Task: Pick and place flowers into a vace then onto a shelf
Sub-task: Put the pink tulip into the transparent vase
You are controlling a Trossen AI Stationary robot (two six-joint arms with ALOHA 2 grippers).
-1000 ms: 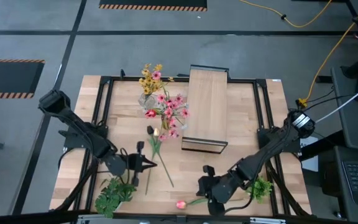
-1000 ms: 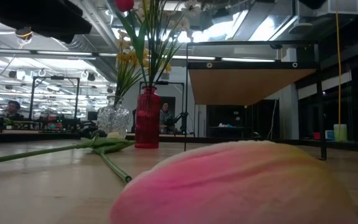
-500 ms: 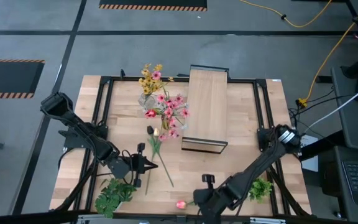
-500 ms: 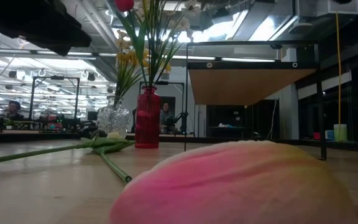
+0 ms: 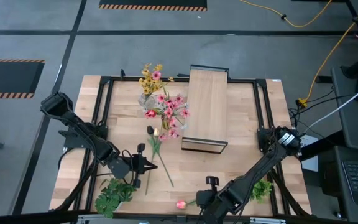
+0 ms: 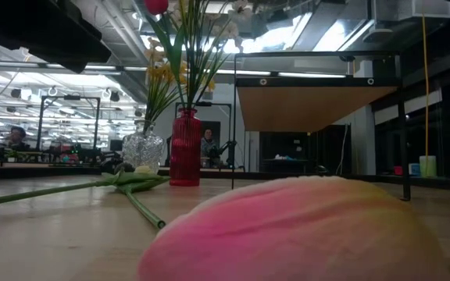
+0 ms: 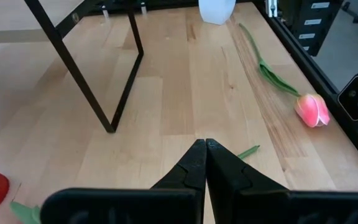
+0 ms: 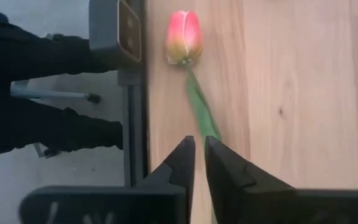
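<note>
Your tulip (image 5: 181,204) lies at the bottom centre of the high view: a smooth pink bud paling to yellow at its base, on a thin green stem (image 8: 201,111) with one narrow leaf, flat on the light-wood table (image 5: 241,146). The right gripper (image 8: 197,152) sits over the stem's middle, dark tapered fingers parted by a narrow slit, grasping nothing. The left gripper (image 7: 205,148), lower left, is clenched to a point, empty. More flowers (image 5: 166,109) stand upper centre beside the plank shelf (image 5: 207,106).

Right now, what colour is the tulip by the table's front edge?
Pink, fading to yellow-green at its base; the tulip shows best in the right wrist view.
</note>
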